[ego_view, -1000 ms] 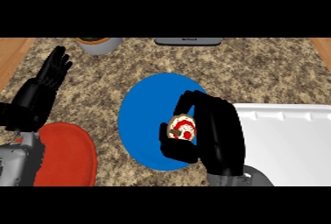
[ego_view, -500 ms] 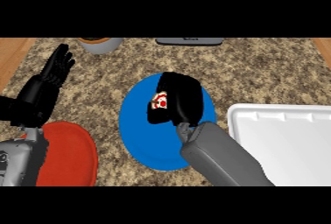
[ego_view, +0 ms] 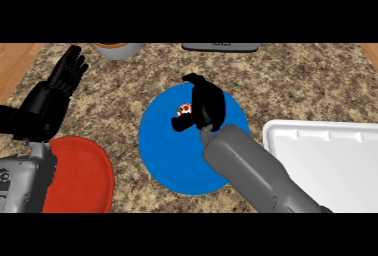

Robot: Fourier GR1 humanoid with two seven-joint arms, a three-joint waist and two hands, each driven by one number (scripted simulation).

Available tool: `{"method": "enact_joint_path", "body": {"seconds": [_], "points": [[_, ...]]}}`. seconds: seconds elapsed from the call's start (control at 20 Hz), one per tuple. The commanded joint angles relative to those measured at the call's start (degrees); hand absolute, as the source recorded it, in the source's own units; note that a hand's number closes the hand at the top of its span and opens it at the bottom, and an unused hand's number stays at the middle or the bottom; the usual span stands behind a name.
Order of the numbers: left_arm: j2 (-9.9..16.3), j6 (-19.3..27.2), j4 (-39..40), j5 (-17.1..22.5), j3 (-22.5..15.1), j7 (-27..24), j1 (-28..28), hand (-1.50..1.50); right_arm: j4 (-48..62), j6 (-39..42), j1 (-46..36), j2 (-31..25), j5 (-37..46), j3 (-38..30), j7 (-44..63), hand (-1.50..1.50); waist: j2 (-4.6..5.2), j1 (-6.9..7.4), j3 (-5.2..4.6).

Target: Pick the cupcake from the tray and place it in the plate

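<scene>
The blue plate (ego_view: pixel 166 160) lies on the counter's middle. My right hand (ego_view: pixel 205 107) reaches over the plate's upper part, back of the hand towards me. Only a small red and white bit of the cupcake (ego_view: pixel 184 108) shows at the hand's left edge, between the thumb below and the fingers above; the rest is hidden. The hand is opening, low over the plate, and I cannot tell whether the cupcake touches the plate. The white tray (ego_view: pixel 332 165) stands at the right. My left hand (ego_view: pixel 52 100) rests open at the left, fingers up.
A red plate (ego_view: pixel 81 175) lies at the lower left beside my left forearm. A grey bowl (ego_view: pixel 118 49) and a dark flat object (ego_view: pixel 221 47) sit along the counter's far edge. Wooden floor shows beyond the counter's left edge.
My right hand has carried the cupcake from the tray side up and left over the blue plate, and its fingers now stretch farther. The left hand has stayed put.
</scene>
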Motion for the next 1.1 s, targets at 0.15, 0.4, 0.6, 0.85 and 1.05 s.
{"method": "enact_joint_path", "body": {"seconds": [0.15,0.4,0.6,0.85,1.05], "points": [[0.19,-1.93,0.05,1.33,0.69,-1.0,1.58,0.0,5.27,-13.64,-1.91,0.03,-11.54,0.59,-12.45,-1.5,0.07,0.37,0.02],[-0.55,-0.44,-0.89,-0.21,0.14,-0.54,1.65,0.0,0.75,-22.14,-2.86,0.03,-16.65,-0.13,-13.72,-1.5,-0.17,-0.17,0.02],[1.15,-1.45,0.38,0.31,2.5,-1.76,2.26,0.0,-2.75,-22.28,1.47,0.03,-20.45,-4.11,-20.69,-1.5,-0.39,-1.66,0.0],[-1.81,1.72,-2.19,-1.58,0.64,0.98,2.75,0.0,-14.69,-18.49,8.51,-5.41,-20.44,-8.76,-20.24,-1.5,-0.74,-2.96,0.01],[-0.02,-0.67,2.56,-1.22,2.64,-3.12,2.13,0.0,-24.56,-16.8,18.06,-8.84,-22.41,-10.38,-23.62,-1.5,-0.65,-3.09,-0.01]]}}
